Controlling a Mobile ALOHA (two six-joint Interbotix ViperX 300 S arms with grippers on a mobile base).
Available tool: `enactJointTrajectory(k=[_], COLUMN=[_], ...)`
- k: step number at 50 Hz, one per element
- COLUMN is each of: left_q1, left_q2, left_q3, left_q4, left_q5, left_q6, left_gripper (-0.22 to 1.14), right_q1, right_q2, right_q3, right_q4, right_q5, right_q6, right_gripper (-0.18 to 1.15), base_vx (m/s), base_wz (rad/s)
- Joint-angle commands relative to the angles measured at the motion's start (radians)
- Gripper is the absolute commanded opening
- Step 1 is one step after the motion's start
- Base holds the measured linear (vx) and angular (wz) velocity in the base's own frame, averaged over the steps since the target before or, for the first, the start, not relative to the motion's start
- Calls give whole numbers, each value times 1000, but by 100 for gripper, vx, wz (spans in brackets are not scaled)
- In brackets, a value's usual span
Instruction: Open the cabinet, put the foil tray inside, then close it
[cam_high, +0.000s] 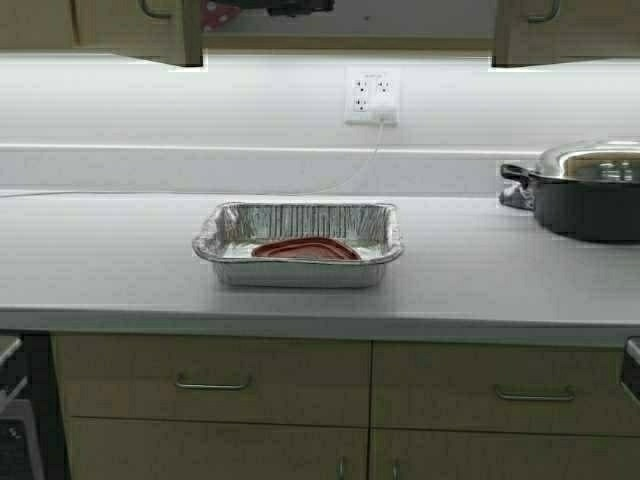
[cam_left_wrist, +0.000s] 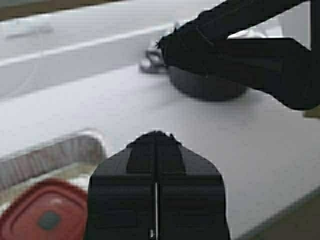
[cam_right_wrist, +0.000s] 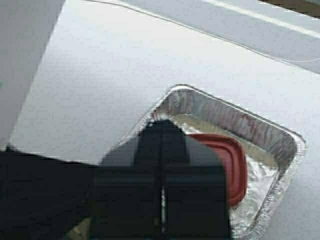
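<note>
The white countertop (cam_high: 120, 270) runs the full width of the high view, with drawers (cam_high: 212, 382) below its front edge. The cabinet (cam_high: 130, 25) hangs above its back edge, doors open. A dark pot (cam_high: 585, 205) with a steel lid sits at the right end of the countertop. The foil tray (cam_high: 298, 245) rests near the middle, closer to the front edge, a red lid (cam_high: 305, 249) flat on its bottom. The left gripper (cam_left_wrist: 156, 145) and the right gripper (cam_right_wrist: 162, 131) hover over the countertop, fingers pressed together, holding nothing.
</note>
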Motion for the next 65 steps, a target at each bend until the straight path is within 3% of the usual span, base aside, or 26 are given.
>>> enactJointTrajectory(k=[1, 14, 28, 36, 39, 42, 48, 51, 54, 60, 65], left_q1=[52, 149, 235, 230, 196, 178, 155, 149, 138, 143, 207], left_q2=[89, 190, 57, -46, -81, -112, -161, -186, -198, -166, -43], left_q3=[-132, -236, -67, 29, 77, 123, 212, 265, 325, 449, 528], left_q4=[3, 3, 6, 66, 115, 156, 183, 187, 189, 190, 190], left_q5=[-9, 14, 9, -55, -100, -138, -178, -195, -233, -405, -609], left_q6=[-3, -6, -2, -5, -6, -15, -78, -137, -210, -373, -495], left_gripper=[3, 3, 3, 5, 12, 26, 72, 96, 108, 100, 102], right_q1=[-52, -103, -199, -198, -161, -127, -66, -29, 15, 123, 158], right_q2=[63, 135, 34, -44, -66, -83, -97, -98, -94, -60, 12], right_q3=[-83, -129, -6, 63, 77, 101, 152, 190, 239, 390, 477], right_q4=[-5, -26, -54, -55, -55, -55, -46, -9, 43, 64, 54], right_q5=[-6, -2, 14, 6, 20, 43, 55, 43, -6, -284, -489], right_q6=[0, -3, -3, 6, 0, 2, 18, 60, 115, 258, 422], right_gripper=[7, 7, 7, 11, 21, 41, 92, 108, 106, 104, 104], base_vx=[0, 0, 1, 1, 0, 0, 0, -1, 0, 0, 0], base_wz=[0, -1, -1, -1, 0, 0, 0, 0, 1, 0, 0])
